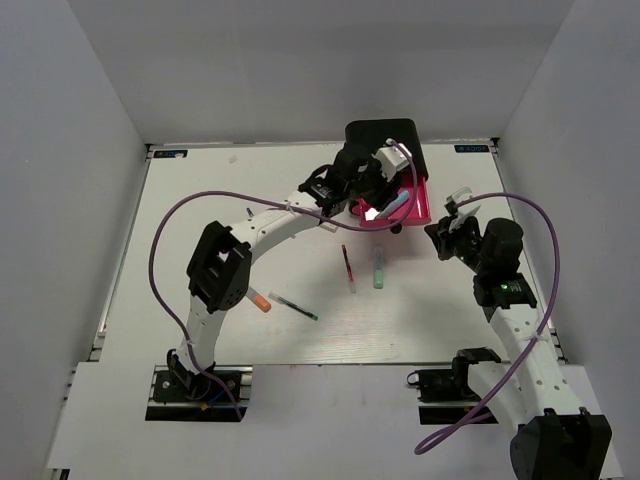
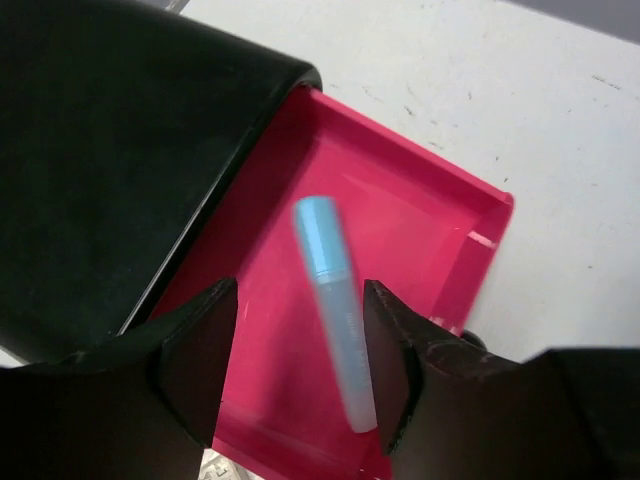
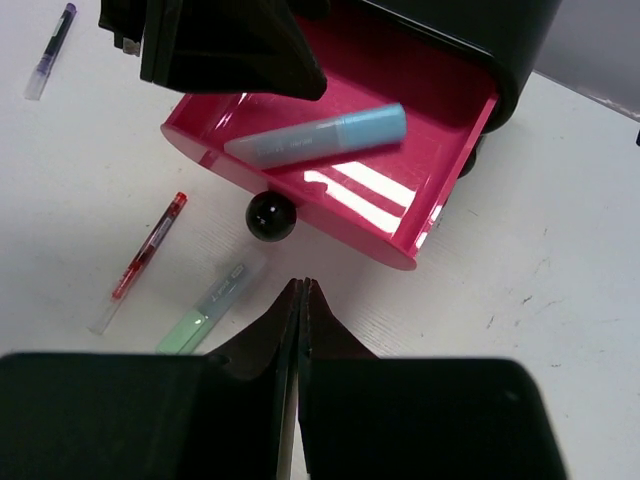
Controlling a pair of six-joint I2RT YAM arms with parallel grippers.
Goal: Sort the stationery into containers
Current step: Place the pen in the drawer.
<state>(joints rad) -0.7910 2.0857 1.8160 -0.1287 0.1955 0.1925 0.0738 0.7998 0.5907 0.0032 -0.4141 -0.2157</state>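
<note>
The glossy black case [image 1: 385, 140] stands at the back with its lowest pink-red drawer [image 1: 421, 207] pulled out. A light blue marker [image 2: 335, 310] lies in that drawer [image 2: 440, 230], slightly blurred. My left gripper [image 2: 300, 370] hovers open over the drawer, with the marker between its fingers and free of them. My right gripper [image 3: 300, 285] is shut and empty, just to the right of the drawer's black knob [image 3: 271, 216]. On the table lie a red pen [image 1: 347, 265], a pale green marker [image 1: 379, 270], a dark teal pen [image 1: 295, 307] and an orange-capped pen [image 1: 258, 299]. The white block is partly in view beneath my left arm.
A small purple-capped pen [image 3: 52, 48] lies on the table left of the drawer. The red pen [image 3: 145, 250] and green marker [image 3: 205, 312] lie close in front of the drawer's knob. White walls enclose the table on three sides.
</note>
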